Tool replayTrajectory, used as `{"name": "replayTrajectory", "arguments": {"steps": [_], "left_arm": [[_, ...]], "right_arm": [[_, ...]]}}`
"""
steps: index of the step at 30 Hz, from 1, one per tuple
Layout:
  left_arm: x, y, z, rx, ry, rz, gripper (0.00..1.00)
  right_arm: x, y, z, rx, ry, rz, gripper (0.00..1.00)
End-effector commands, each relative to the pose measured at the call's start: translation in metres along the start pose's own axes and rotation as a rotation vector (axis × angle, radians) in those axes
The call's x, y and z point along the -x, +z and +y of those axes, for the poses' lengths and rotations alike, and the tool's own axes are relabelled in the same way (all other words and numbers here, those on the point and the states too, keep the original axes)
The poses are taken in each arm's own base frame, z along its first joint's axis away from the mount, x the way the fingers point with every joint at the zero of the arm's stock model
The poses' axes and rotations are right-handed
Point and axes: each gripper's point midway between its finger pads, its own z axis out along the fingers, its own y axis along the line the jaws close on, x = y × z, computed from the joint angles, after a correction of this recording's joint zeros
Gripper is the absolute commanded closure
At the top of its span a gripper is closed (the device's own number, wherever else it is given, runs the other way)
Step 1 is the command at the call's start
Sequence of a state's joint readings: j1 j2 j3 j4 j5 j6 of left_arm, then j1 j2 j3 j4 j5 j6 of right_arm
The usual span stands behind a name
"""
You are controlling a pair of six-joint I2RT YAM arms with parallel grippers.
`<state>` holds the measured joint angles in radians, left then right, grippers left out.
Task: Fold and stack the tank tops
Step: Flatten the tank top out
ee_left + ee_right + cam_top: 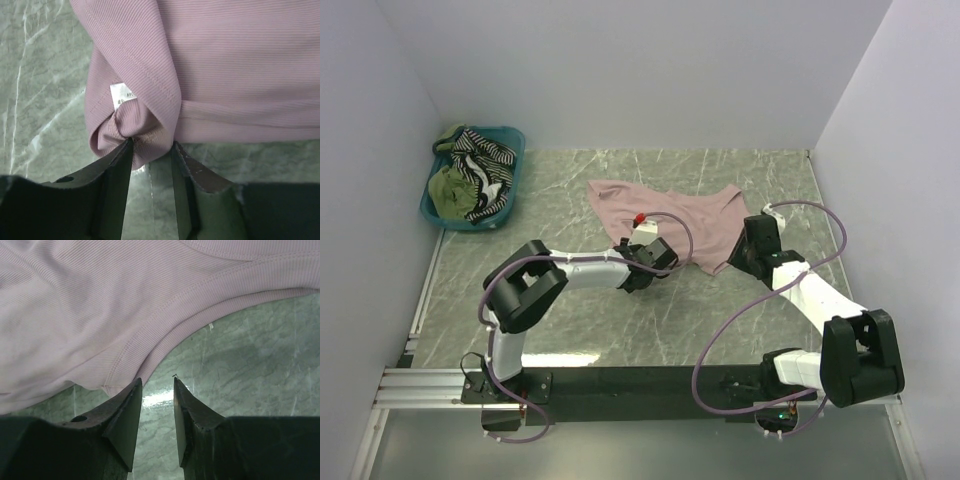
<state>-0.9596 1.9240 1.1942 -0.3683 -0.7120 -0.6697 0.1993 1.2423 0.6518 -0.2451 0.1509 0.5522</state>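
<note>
A dusty pink tank top [680, 215] lies spread on the marble table. My left gripper [655, 258] sits at its near left corner. In the left wrist view the gripper [151, 145] is open, and a bunched corner of the pink top [225, 65], with a white label [122, 95], rests between its fingertips. My right gripper [748, 245] is at the top's near right edge. In the right wrist view it [156, 381] is open and empty, with the curved hem of the pink top [75, 305] just past its left fingertip.
A teal basket [510, 135] stands at the back left and holds a black-and-white striped tank top [485, 155] and an olive green one [450, 190]. White walls close in the table on three sides.
</note>
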Motion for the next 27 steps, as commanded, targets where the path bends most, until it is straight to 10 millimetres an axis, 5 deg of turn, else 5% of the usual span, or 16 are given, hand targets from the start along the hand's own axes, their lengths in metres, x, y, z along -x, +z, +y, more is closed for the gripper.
{"name": "replayTrajectory", "arguments": {"steps": [1, 8, 14, 23, 27], "left_arm": [[0.02, 0.003, -0.004, 0.033, 0.007, -0.067, 0.58], [0.024, 0.005, -0.003, 0.051, -0.007, -0.087, 0.69], [0.034, -0.003, 0.014, 0.085, -0.043, -0.114, 0.99], [0.074, -0.035, 0.038, -0.077, -0.232, -0.112, 0.99], [0.072, -0.044, 0.044, -0.262, -0.345, -0.036, 0.99]], "right_arm": [[0.007, 0.0, 0.01, 0.029, -0.004, -0.026, 0.61], [0.003, -0.001, 0.011, 0.031, -0.008, -0.018, 0.62], [-0.007, -0.002, 0.019, 0.049, -0.028, 0.004, 0.62], [-0.027, 0.0, 0.018, 0.042, -0.05, 0.042, 0.6], [-0.035, 0.003, 0.018, 0.034, -0.056, 0.058, 0.59]]}}
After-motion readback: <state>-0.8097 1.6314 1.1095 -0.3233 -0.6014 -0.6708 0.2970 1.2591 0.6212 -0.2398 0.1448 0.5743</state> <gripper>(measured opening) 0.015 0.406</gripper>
